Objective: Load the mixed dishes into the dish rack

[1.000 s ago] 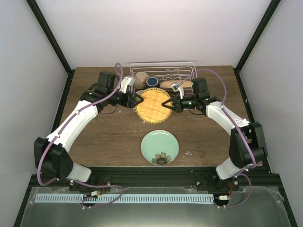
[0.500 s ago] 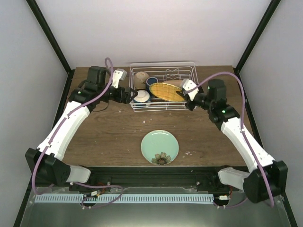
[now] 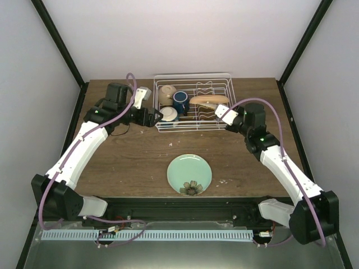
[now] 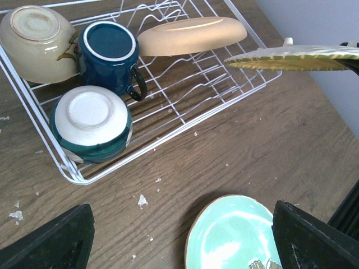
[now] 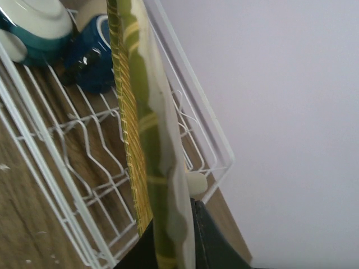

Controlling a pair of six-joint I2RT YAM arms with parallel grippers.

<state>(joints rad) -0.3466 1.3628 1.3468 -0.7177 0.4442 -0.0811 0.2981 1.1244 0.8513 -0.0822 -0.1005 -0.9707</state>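
Top external view shows you the dish rack (image 3: 193, 74) at the upper centre of the frame, at the far edge of the brown worktop (image 3: 123, 162). In its left end sit three pieces, all mouth-down or tipped: the cream bowl (image 3: 166, 94) in the upper left corner of the rack, the dark blue mug (image 3: 180, 102) just beside it, and the white bowl with blue outside (image 3: 168, 115) below them, by the rack's lower left corner. A tan-orange plate (image 3: 208, 100) leans tilted on the prongs to the right of the mug.

Your right fingers (image 5: 210, 241) are clenched on the rim of the woven-centred plate (image 5: 140, 123), which has a pale green border. From the right wrist you see it edge-on, running up the middle of the frame over the rack's wires. From the left wrist it appears as a thin line at the upper right, beyond the rack's corner. Whether it touches the wires, you cannot tell.

Your left fingers (image 4: 53, 238) are spread wide and hold nothing, hovering over bare worktop just left of the rack's lower left corner.

A mint-green plate (image 3: 190, 174) with a flower motif lies flat at lower centre, well apart from the rack.
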